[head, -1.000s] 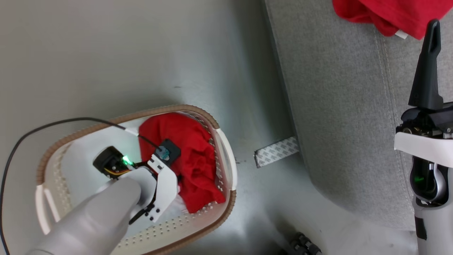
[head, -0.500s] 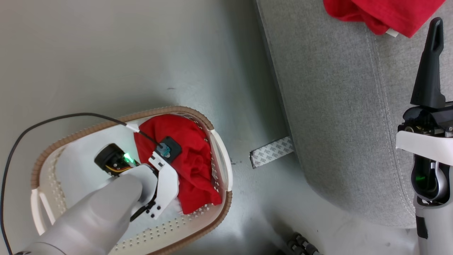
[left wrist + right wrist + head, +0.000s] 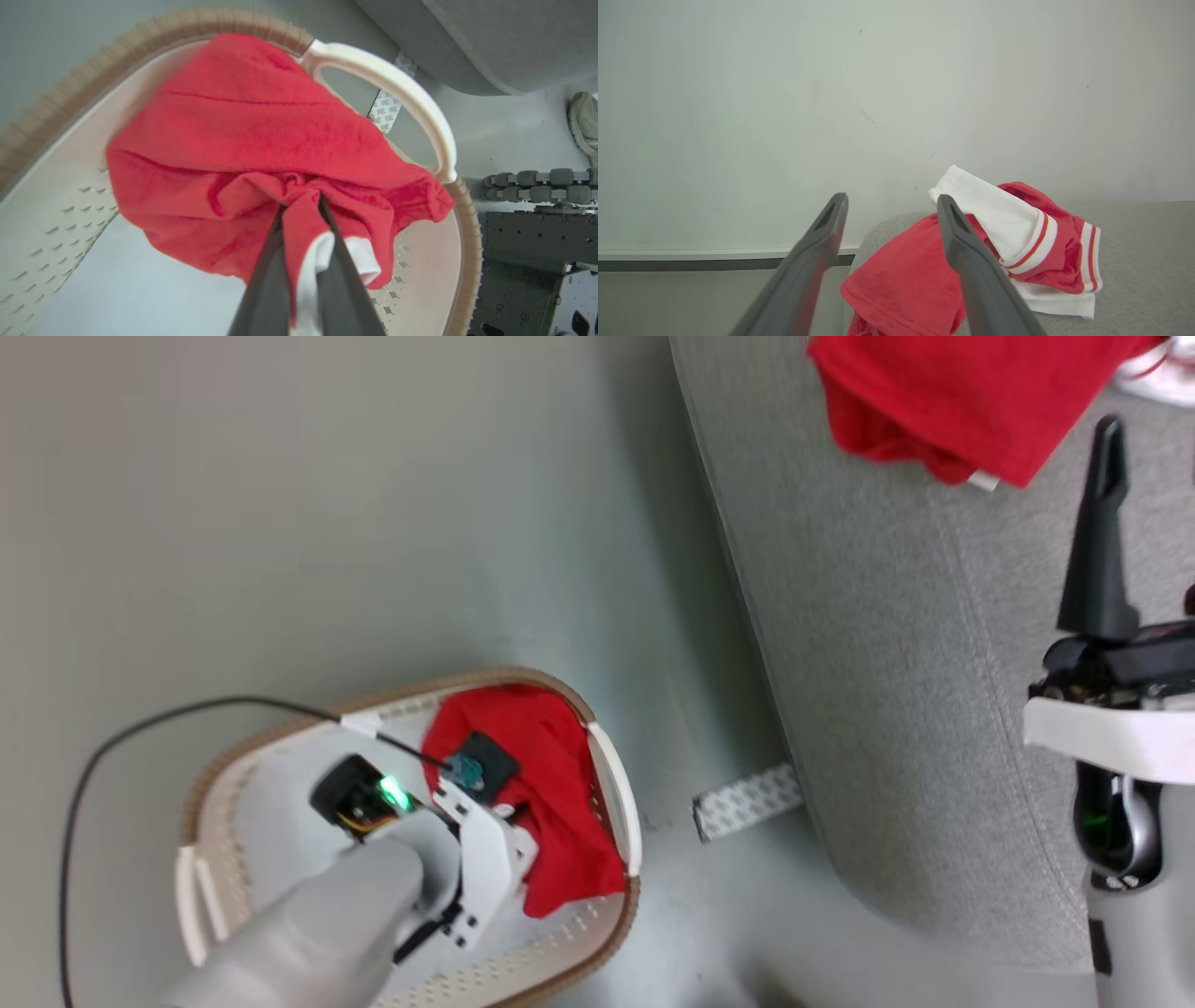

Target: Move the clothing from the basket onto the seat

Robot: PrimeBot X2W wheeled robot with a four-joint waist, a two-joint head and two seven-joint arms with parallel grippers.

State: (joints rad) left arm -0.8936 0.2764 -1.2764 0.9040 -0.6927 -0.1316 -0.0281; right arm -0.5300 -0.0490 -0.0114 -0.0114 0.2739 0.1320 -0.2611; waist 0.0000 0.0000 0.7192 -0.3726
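Left gripper (image 3: 301, 205): pressed together on a bunched fold of the held garment (image 3: 261, 140). Red cloth and a white panel are pinched between its two dark fingers (image 3: 268, 280).
Left arm: reaches down into the basket (image 3: 140, 37) from the lower left of the head view, with a green light (image 3: 394, 793) lit at the wrist.
Held garment: bright red, soft and crumpled. It is inside the basket, heaped against the wall by the white handle (image 3: 397, 84), with its far edge up near the tan rim. Whether it has left the basket's bottom cannot be told.
Basket: white and perforated with a tan-brown rim. It stands on the grey floor (image 3: 327, 523) near the sofa (image 3: 887, 663), apart from it.
Tape strip (image 3: 747, 800): patterned grey-white, flat on the floor between basket and sofa, with one end at the sofa's base.
Cable (image 3: 140, 733): black, looping from the left wrist over the basket's rim and out across the floor.
Right gripper (image 3: 892, 198): spread wide with nothing between the fingers. It hangs above the sofa at the right edge of the head view.
Sofa garment (image 3: 915, 280): red with a white sleeve and red-and-white striped trim. It lies rumpled on the sofa near its rounded end, beyond the right gripper's fingertips.
Sofa: light grey woven upholstery with stitched seams.
Wall (image 3: 878, 93): pale and plain, behind the sofa in the right wrist view.
Shoe (image 3: 584, 121): pale, on the floor at the right edge of the left wrist view, above a row of grey rollers (image 3: 537, 179).
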